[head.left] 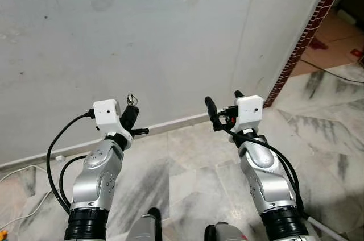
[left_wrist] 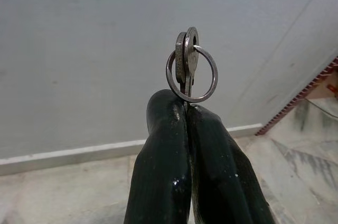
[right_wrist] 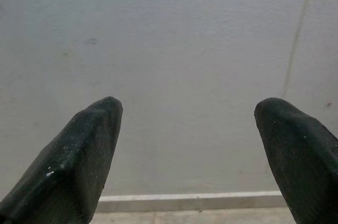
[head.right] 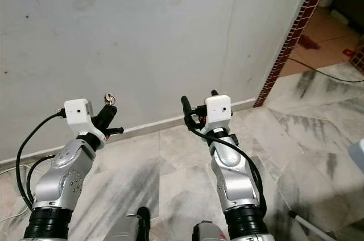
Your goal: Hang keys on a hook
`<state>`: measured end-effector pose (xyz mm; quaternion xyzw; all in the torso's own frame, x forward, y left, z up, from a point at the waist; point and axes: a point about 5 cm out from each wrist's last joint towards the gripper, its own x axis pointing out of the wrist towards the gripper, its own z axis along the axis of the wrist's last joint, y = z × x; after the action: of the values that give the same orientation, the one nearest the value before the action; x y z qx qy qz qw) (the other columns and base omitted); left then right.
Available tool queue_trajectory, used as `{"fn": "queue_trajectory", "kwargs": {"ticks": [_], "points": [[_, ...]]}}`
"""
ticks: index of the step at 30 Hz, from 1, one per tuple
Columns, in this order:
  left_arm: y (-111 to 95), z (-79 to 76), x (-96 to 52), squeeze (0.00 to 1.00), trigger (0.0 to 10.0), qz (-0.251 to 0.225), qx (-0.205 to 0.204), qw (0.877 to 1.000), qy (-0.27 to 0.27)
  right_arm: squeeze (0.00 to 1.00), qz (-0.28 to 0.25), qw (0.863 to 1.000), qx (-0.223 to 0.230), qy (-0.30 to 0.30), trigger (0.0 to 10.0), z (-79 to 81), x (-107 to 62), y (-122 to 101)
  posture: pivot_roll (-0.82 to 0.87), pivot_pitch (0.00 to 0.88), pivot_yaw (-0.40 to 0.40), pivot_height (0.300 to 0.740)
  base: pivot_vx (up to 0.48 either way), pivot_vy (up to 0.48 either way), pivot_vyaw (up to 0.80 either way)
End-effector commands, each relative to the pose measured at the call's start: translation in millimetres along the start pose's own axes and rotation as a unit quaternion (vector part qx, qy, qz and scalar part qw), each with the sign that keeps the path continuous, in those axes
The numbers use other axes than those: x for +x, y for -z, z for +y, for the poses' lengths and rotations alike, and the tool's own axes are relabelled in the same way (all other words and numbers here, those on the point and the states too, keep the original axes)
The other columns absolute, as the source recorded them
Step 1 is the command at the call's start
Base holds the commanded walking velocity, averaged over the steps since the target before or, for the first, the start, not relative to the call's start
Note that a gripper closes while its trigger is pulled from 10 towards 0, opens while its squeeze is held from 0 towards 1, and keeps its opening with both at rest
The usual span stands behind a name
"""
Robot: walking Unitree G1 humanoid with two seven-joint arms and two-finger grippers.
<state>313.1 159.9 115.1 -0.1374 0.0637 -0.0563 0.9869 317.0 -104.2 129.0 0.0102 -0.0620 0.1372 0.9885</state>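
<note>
Facing a bare grey wall (head.left: 170,30), you see your left gripper (left_wrist: 186,109) raised on the left with its two black fingers pressed together on the keys (left_wrist: 187,65), whose heads and split ring (left_wrist: 203,78) stand up above the fingertips, clear of the wall. Your right gripper (right_wrist: 187,110) is held up on the right, fingers spread wide apart and holding nothing, pointing at the same wall above a pale skirting strip (head.left: 176,123). Farther right, a brick-patterned edge (head.left: 304,36) ends the wall, with marble floor tiles (head.left: 193,167) below and cables (head.left: 23,207) lying on the near left.
</note>
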Motion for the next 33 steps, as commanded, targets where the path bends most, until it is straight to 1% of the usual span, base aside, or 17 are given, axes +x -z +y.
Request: {"fn": "queue_trajectory", "kwargs": {"ticks": [1, 9, 11, 13, 24, 33], "points": [[-0.6, 4.9, -0.4, 0.0, 10.0, 0.001, 0.004, 1.0, -0.009, 0.0, -0.001, 1.0, -0.001, -0.004, 10.0, 2.9, 0.5, -0.3, -0.02, 0.19, 0.045, 0.74, 0.0, 0.0, 0.0], [-0.7, 4.5, 0.2, 0.0, 10.0, 0.002, 0.005, 1.0, -0.01, 0.0, -0.002, 1.0, -0.003, -0.005, 10.0, 3.5, 0.1, -0.6, -0.02, 0.19, 0.045, 0.74, 0.0, 0.0, 0.0], [-1.1, 4.6, 0.3, 0.0, 10.0, 0.002, 0.005, 1.0, -0.012, 0.0, -0.005, 1.0, -0.017, -0.013, 10.0, 5.0, 0.4, -2.1, -0.02, 0.188, 0.045, 0.74, 0.0, 0.0, 0.0], [-1.0, 4.7, 0.4, 0.0, 10.0, 0.003, 0.005, 1.0, -0.013, 0.0, -0.005, 1.0, -0.017, -0.014, 10.0, 5.3, 0.5, -2.1, -0.02, 0.187, 0.045, 0.74, 0.0, 0.0, 0.0], [-2.4, 5.4, 0.6, 0.0, 10.0, 0.004, 0.01, 1.0, -0.012, 0.0, -0.007, 1.0, -0.008, -0.013, 10.0, 6.6, 0.8, -2.5, -0.02, 0.19, 0.054, 0.74, 0.0, 0.3, 0.61], [-2.0, 4.0, 1.0, 0.0, 10.0, 0.007, 0.012, 1.0, -0.011, 0.0, -0.008, 1.0, -0.005, -0.004, 10.0, 1.6, 0.6, -3.5, -0.02, 0.195, 0.055, 0.74, 0.0, 0.402, 0.0]]}}
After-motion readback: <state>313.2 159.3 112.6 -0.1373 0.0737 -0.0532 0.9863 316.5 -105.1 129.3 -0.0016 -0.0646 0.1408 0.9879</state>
